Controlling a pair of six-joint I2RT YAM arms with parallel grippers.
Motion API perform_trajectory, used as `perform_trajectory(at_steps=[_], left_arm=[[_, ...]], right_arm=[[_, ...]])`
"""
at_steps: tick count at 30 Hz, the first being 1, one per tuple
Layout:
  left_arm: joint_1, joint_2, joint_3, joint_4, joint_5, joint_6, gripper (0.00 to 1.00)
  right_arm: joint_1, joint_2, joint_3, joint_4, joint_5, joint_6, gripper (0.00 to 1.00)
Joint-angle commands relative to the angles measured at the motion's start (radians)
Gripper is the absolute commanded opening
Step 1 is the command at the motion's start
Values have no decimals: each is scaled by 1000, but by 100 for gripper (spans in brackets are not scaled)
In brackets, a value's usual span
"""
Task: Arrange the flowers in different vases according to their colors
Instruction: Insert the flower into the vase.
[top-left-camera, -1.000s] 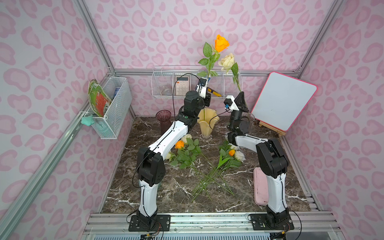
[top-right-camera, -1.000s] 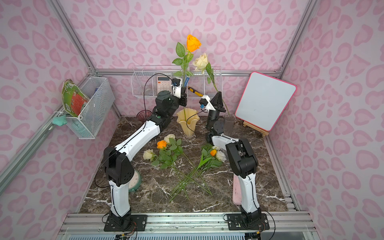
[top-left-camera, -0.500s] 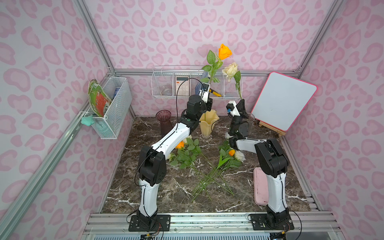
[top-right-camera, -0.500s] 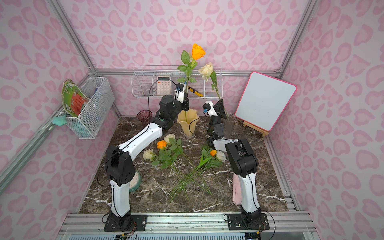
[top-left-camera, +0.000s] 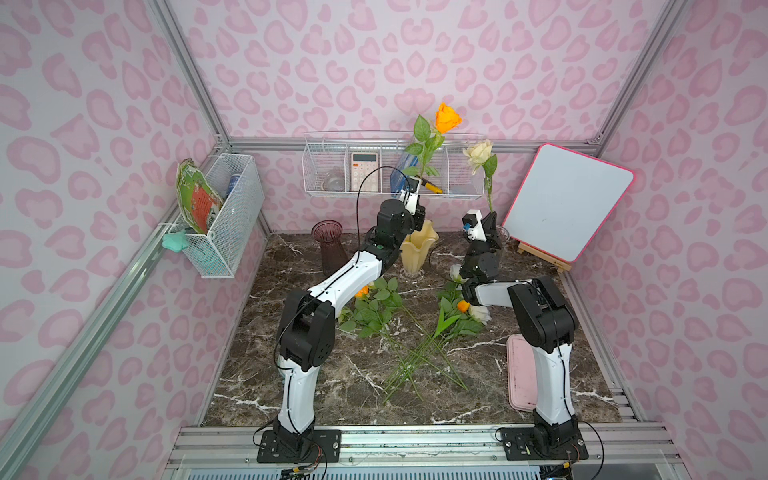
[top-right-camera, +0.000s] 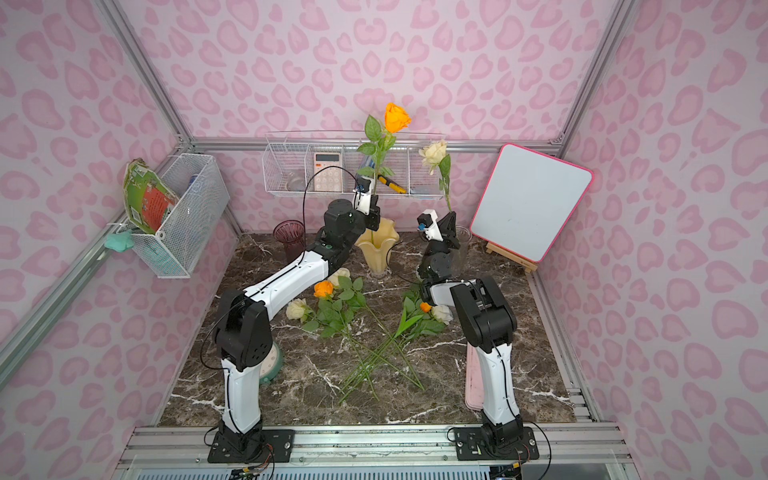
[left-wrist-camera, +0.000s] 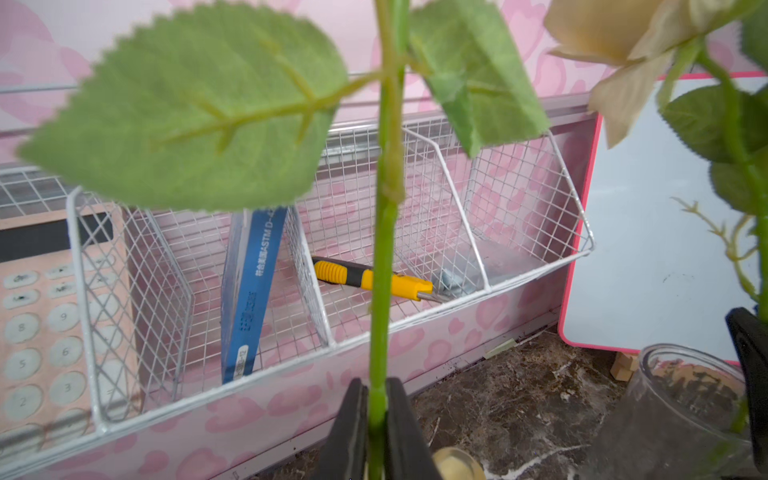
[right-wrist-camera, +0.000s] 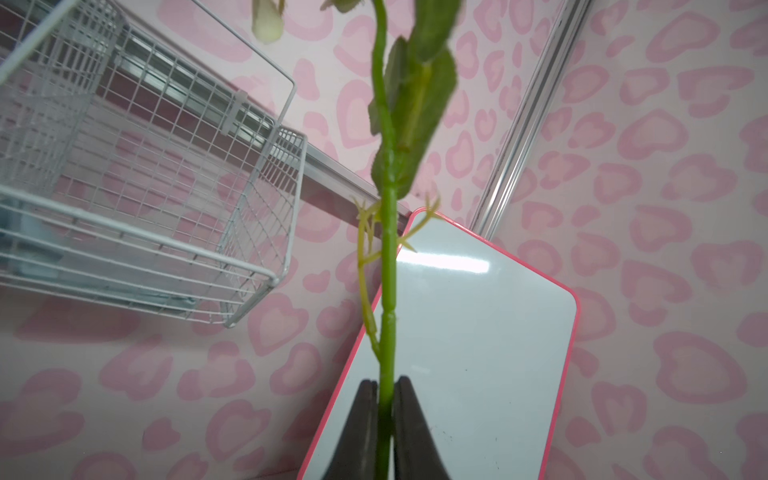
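Observation:
An orange rose (top-left-camera: 448, 117) (top-right-camera: 397, 117) stands upright, and my left gripper (top-left-camera: 417, 206) (left-wrist-camera: 376, 399) is shut on its green stem (left-wrist-camera: 386, 249) just above the creamy yellow vase (top-left-camera: 417, 249) (top-right-camera: 376, 249). A cream rose (top-left-camera: 478, 153) (top-right-camera: 434, 153) is held upright by my right gripper (top-left-camera: 490, 217) (right-wrist-camera: 385, 395), shut on its stem (right-wrist-camera: 388, 270) over the clear glass vase (top-right-camera: 463, 249) (left-wrist-camera: 685, 395). The dark purple vase (top-left-camera: 330, 245) stands empty at the back left. Several more flowers (top-right-camera: 323, 289) (top-right-camera: 441, 313) lie on the marble between the arms.
A pink-rimmed whiteboard (top-left-camera: 569, 203) leans at the back right, close to the right gripper. White wire baskets hang on the back wall (top-left-camera: 332, 166) and the left wall (top-left-camera: 224, 216). A pink tray (top-left-camera: 521, 374) lies beside the right arm's base.
Both arms have come down, lowering the orange rose and the cream rose towards the vases. The cream rose has also shifted to the right.

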Motion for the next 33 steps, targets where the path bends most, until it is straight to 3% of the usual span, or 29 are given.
perform_trajectory(at_steps=[1, 2, 5, 8, 12, 21, 30, 33], left_arm=[[-3, 3, -26, 50, -25, -26, 59], [-3, 1, -30, 44, -25, -33, 70], [-4, -1, -25, 20, -37, -42, 84], [-4, -25, -38, 14, -47, -52, 91], [-8, -100, -98, 20, -82, -60, 99], [-48, -352, -273, -85, -178, -67, 99], [-78, -578, -437, -266, -233, -143, 99], [-105, -657, -485, -359, -244, -186, 99]], right_arm=[[0, -16, -26, 258, 44, 40, 37], [1, -18, -34, 258, 49, 37, 48], [0, -40, -66, 257, 78, 53, 74], [16, -93, -128, 257, 81, 61, 98], [95, -196, -241, 254, 94, 12, 98], [235, -456, -502, 189, 262, 49, 98], [365, -614, -614, 131, 360, 2, 98], [458, -688, -645, -6, 386, 38, 98]])
